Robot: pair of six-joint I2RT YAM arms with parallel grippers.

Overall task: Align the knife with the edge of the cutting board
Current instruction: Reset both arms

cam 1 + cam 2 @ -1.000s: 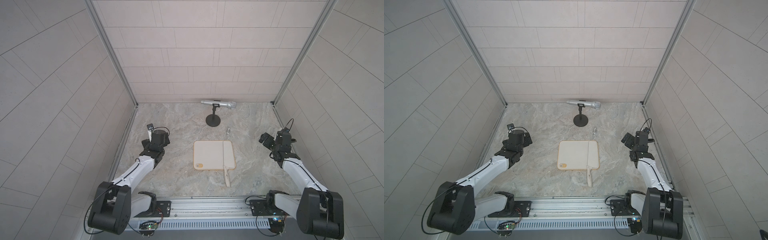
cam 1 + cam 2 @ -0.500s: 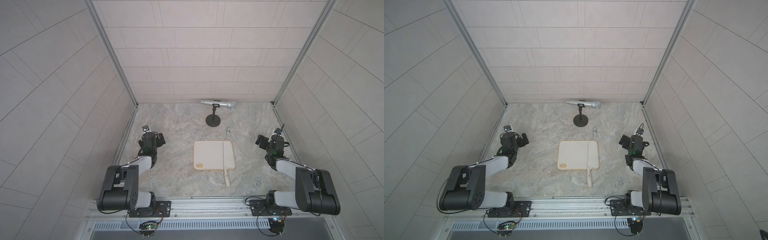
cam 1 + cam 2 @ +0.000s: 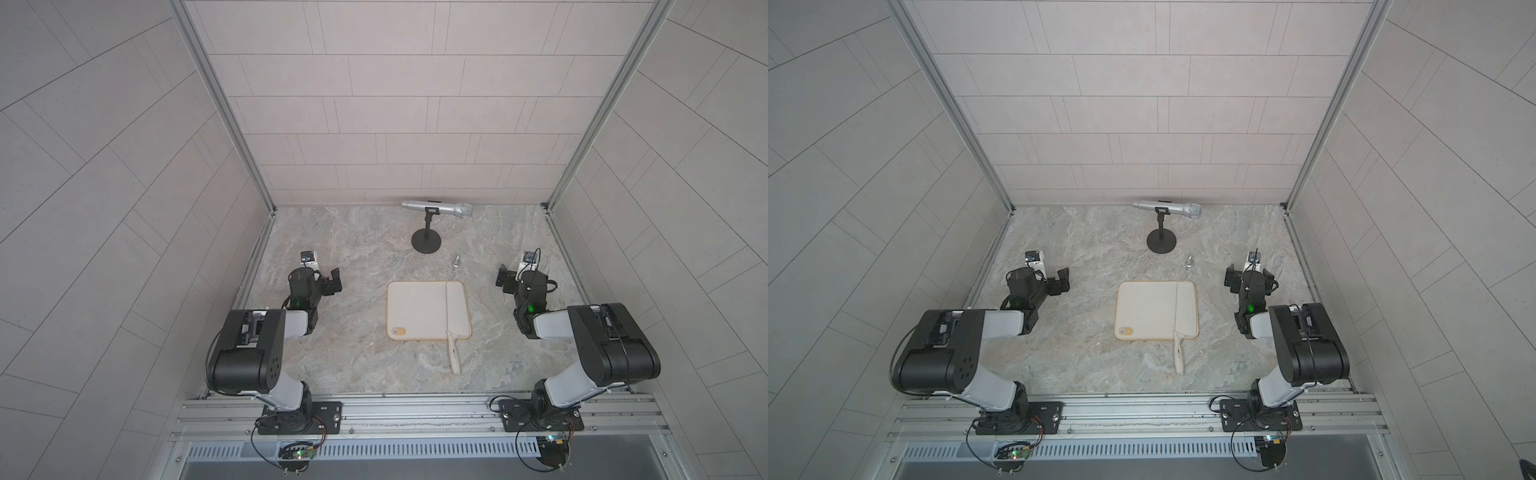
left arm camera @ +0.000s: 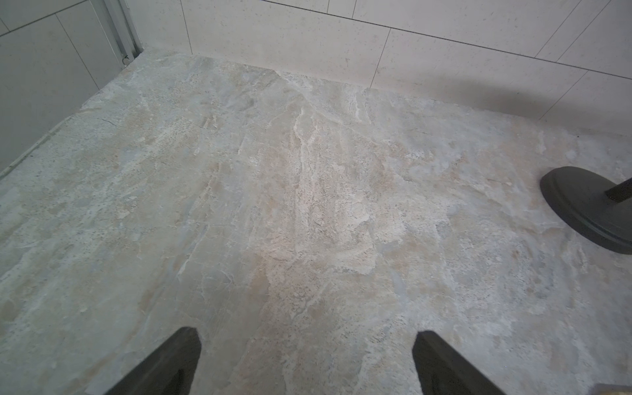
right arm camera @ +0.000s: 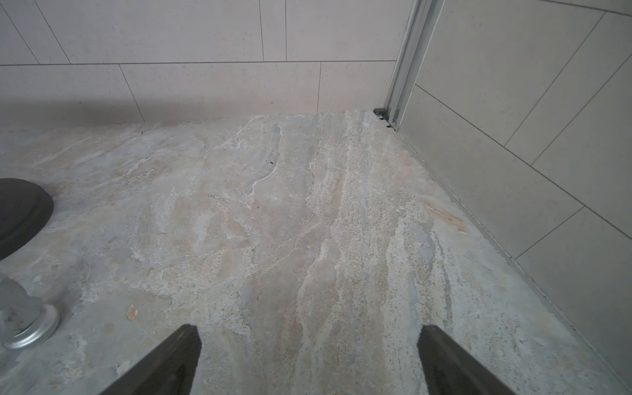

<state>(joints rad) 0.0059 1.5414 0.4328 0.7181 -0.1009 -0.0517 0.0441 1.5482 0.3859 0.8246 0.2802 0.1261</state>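
Note:
In both top views the cream cutting board [image 3: 415, 307] [image 3: 1144, 309] lies in the middle of the stone table. The knife [image 3: 457, 309] [image 3: 1186, 309] rests on it, its pale blade flat along the board's right edge. Its beige handle [image 3: 454, 355] juts over the near edge onto the table. My left gripper [image 3: 334, 281] [image 4: 306, 333] hovers open to the left of the board, over bare stone. Well to the right of the board, my right gripper [image 3: 503, 279] [image 5: 308, 328] stands open with nothing between its fingers. Neither wrist view shows the knife; the left one just catches a corner of the board.
A silver microphone [image 3: 436, 208] sits on a black round-based stand [image 3: 426, 241] [image 4: 588, 208] [image 5: 20, 212] at the back. A small silver object [image 3: 456, 261] [image 5: 24, 318] stands just behind the board's far right corner. Tiled walls close in three sides.
Both arms have swung forward from the front rail, elbows now above the table's near side. The right gripper drew slightly inward; the left barely moved. Knife and board have not moved.

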